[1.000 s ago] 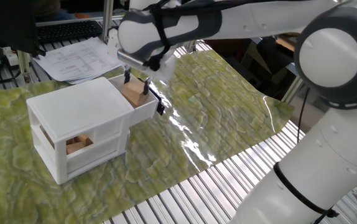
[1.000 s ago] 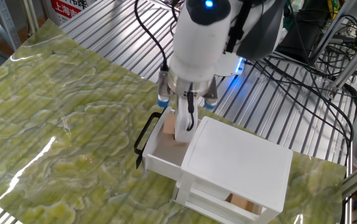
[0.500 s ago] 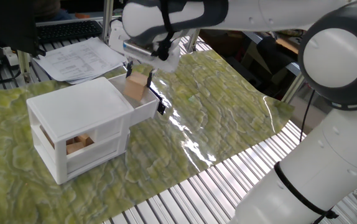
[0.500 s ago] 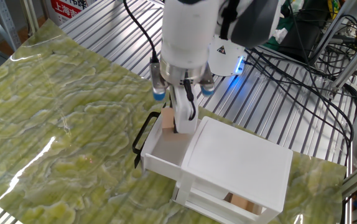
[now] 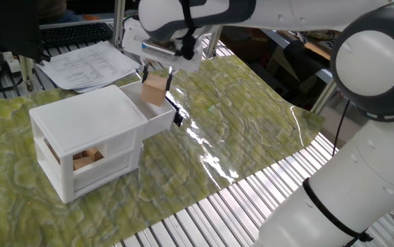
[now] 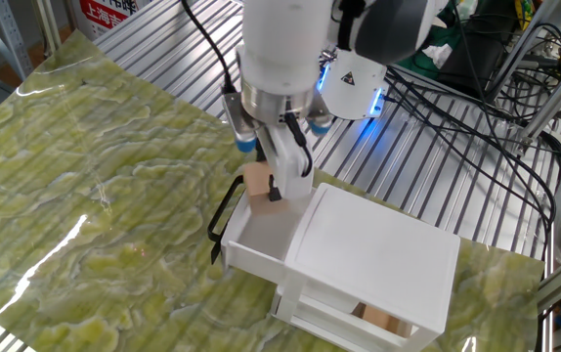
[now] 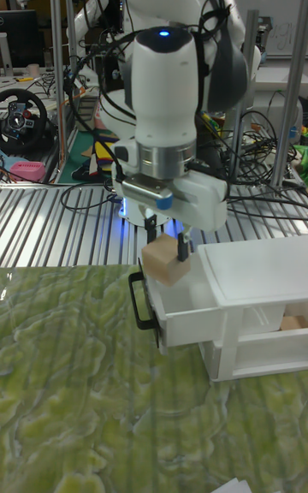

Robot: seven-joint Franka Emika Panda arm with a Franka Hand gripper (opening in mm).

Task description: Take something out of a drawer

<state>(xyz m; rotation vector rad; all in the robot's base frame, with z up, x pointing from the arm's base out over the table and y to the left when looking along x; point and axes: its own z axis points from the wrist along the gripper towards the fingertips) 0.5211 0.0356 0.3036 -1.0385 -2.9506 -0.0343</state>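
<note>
Green marbled table [image 5: 252,130], and the pincer [image 7: 165,244] is gripping the block [image 7: 162,258], rising — it's now clearing the open drawer [image 6: 256,235], nearly out!

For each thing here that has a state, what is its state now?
Gripper: shut on the block, above the open drawer.
Block: held in the air, lifted nearly clear of the drawer.
Upper drawer: pulled open.
Lower drawer: pushed in, more blocks inside.

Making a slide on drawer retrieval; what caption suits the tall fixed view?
Gripper holds a tan wooden block nearly out of the open upper drawer.
</note>
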